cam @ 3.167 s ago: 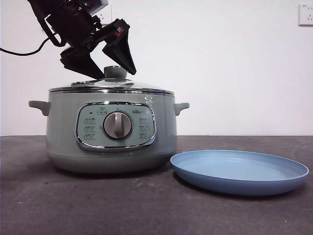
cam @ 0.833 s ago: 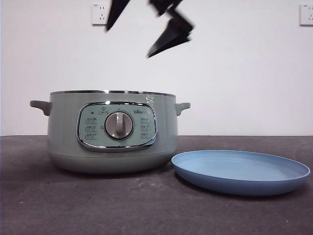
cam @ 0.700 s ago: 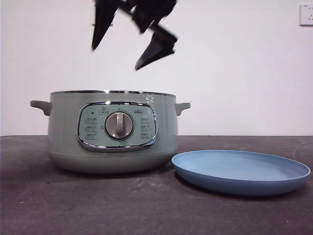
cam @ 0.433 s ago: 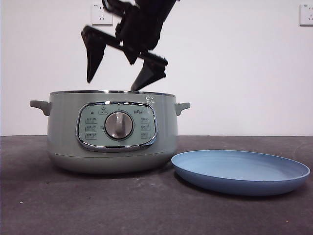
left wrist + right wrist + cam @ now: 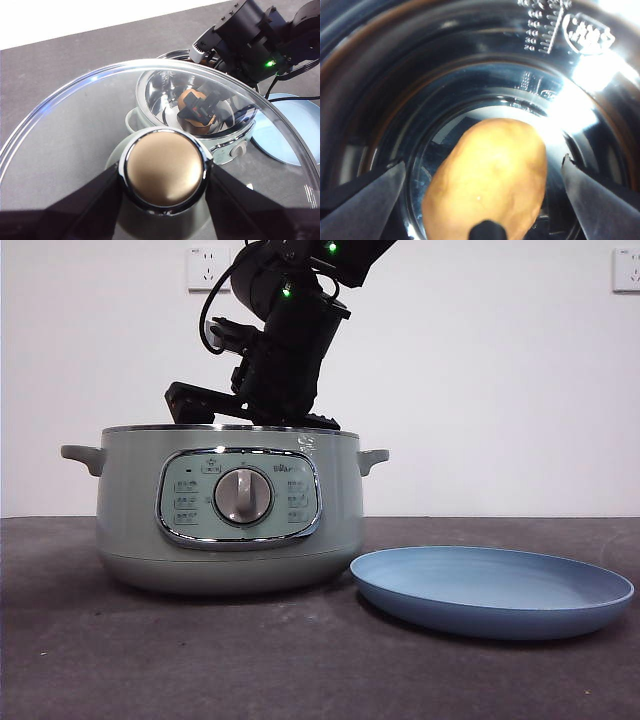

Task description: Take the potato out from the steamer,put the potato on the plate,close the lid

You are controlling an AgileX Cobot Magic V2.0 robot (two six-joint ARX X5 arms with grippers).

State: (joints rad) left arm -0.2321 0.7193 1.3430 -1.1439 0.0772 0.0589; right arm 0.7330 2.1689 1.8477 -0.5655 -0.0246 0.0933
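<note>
Currently, as I read my feeds, item by item, with the steamer [image 5: 228, 508] as reference: it stands on the dark table [image 5: 200, 660], lid off, control panel and silver dial [image 5: 243, 496] facing the front camera. Potato [image 5: 490, 180]: lying on the shiny floor of the steamer's inner pot, orange-brown, seen from directly above through my right wrist camera and again, smaller, from the left wrist view [image 5: 196, 111]. Right hand [image 5: 482, 175]: lowered into the steamer's mouth, jaws spread wide, one on either side of the potato and not touching it; it is released and empty. In the front view this arm comes down from above and its hand [image 5: 250, 418] sits at the steamer's rim, green lights showing on the arm. Lid [image 5: 70, 145]: glass dome with chrome rim, held well above and off to one side of the steamer, whose open bowl I see through the glass. Left hand [image 5: 164, 181]: clenched on the lid's round knob [image 5: 164, 172], a jaw pressed against each side of it. Plate [image 5: 492, 590]: light blue, flat on the table just beside the steamer, on the side of its right-hand handle as the front camera sees it, nothing on it. Wall behind the steamer: white, with two sockets [image 5: 207, 268].
</note>
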